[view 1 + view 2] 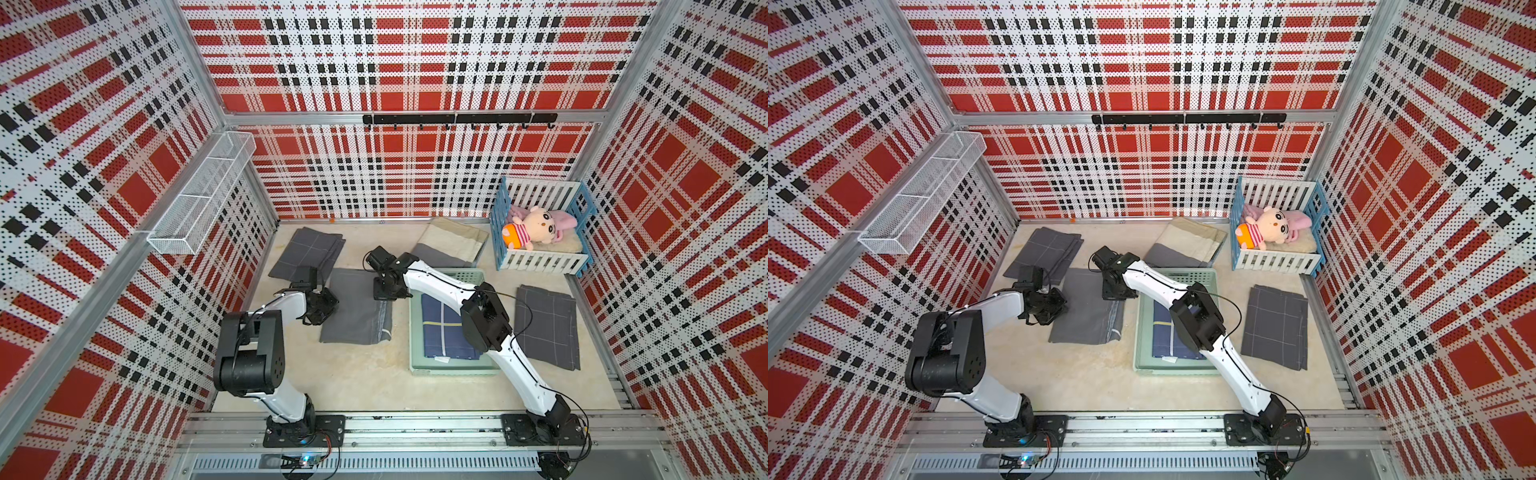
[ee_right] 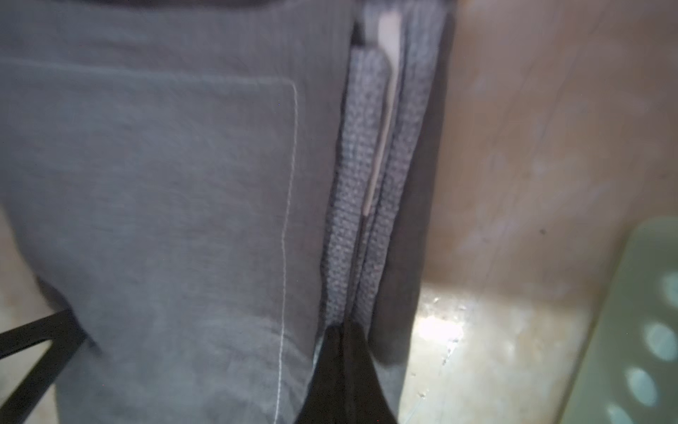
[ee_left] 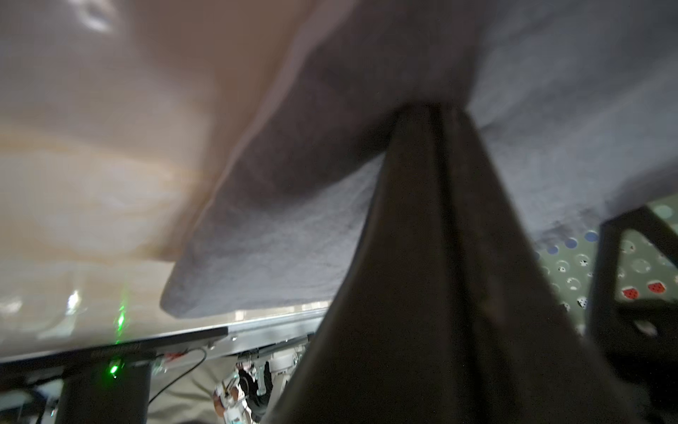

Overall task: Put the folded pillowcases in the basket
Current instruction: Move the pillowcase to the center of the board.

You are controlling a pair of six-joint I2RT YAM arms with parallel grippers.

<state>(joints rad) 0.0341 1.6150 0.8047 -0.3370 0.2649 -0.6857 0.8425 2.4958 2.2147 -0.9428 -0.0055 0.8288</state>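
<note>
Your basket (image 1: 453, 370) holds a folded navy cloth (image 1: 440, 328), and the right arm (image 1: 440, 286) reaches across above it. The grey folded pillowcase (image 1: 357, 307) lies on the desk (image 1: 365, 374) just beside the basket, on its left-arm side and outside it. The left tool (image 3: 433, 108) is pinched closed on the pillowcase edge away from the basket. The right tool (image 2: 343, 330) is pinched closed on the layered edge nearest it. Behind the basket a crib (image 1: 540, 262) holds a plush doll (image 1: 538, 226). A beige folded cloth (image 1: 453, 239) lies just behind the basket.
</note>
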